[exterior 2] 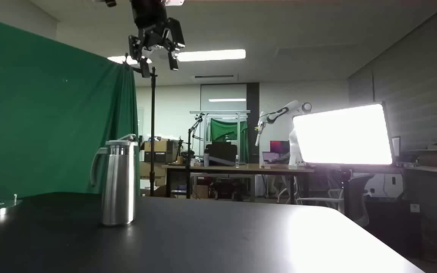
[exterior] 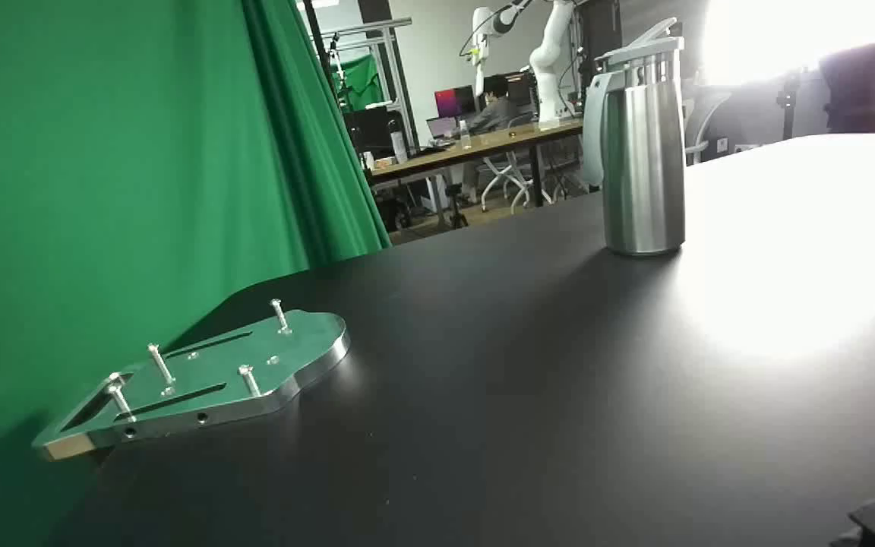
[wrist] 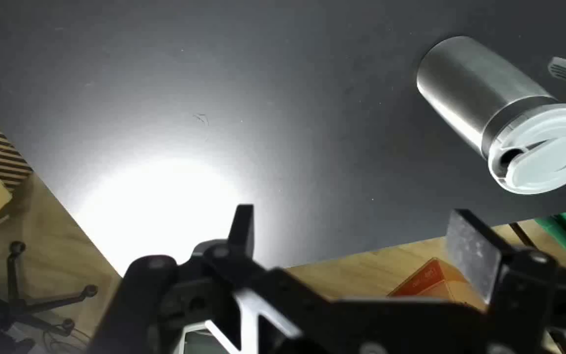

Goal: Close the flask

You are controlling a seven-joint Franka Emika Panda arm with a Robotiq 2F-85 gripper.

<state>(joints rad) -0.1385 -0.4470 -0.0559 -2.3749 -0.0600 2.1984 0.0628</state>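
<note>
"Checking hazards by size: what is threatening the closing step?"

"On the desk (exterior 2: 211, 246), the flask (exterior: 644, 167) is standing upright with nothing bracing it, so tipping is ranking first. An off-centre push or a sideways knock would be causing it."

"And the gripper (wrist: 354, 221)?"

"It is hanging well apart from the flask, fingers (wrist: 472, 253) spread wide, and is holding nothing. In the wrist view the flask is appearing outside the gap between those fingers, so descending without realigning would be risking a miss. They would also be straddling the flap (wrist: 546, 160) instead of pressing it, or snagging the handle (exterior: 595, 125)."

"How is the flask looking?"

"Its tall cylindrical body (exterior 2: 118, 189) is showing brushed steel, with a bright streak running lengthwise. The pale grey handle is curving out from the top, its lower end hanging free of the body. A matching lid (exterior: 641, 51) is capping a shinier collar (exterior: 649, 73). In both exterior views the flap is standing tilted upward, so closing is apparently still pending. In the wrist view, a small dark opening (wrist: 510, 157) is showing beside the flap."
</note>
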